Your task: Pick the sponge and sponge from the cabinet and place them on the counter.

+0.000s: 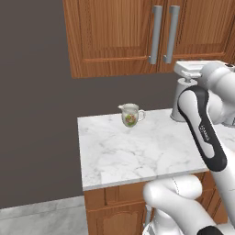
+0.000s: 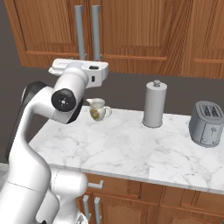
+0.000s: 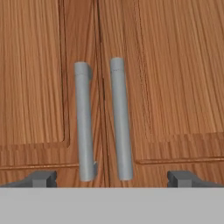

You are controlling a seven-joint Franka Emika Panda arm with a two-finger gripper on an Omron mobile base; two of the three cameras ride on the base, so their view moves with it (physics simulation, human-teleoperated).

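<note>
The cabinet [image 3: 39,87] is a reddish-brown wall cabinet, and both panelled doors are closed. Its two grey bar handles [image 3: 84,122] [image 3: 121,118] hang side by side at the door seam. Both sponges are hidden behind the doors. My gripper [image 3: 113,178] faces the handles straight on, just short of them, open with nothing between its fingers. From the left base view the hand sits just below the handles [image 1: 156,34]. The white marble counter [image 1: 137,151] [image 2: 131,148] lies beneath.
A small floral jug [image 1: 131,114] [image 2: 98,109] stands near the back of the counter. A grey paper-towel roll [image 2: 155,104] is to its right, and a silver toaster [image 2: 206,123] further right. The counter ends at its left edge [image 1: 80,151].
</note>
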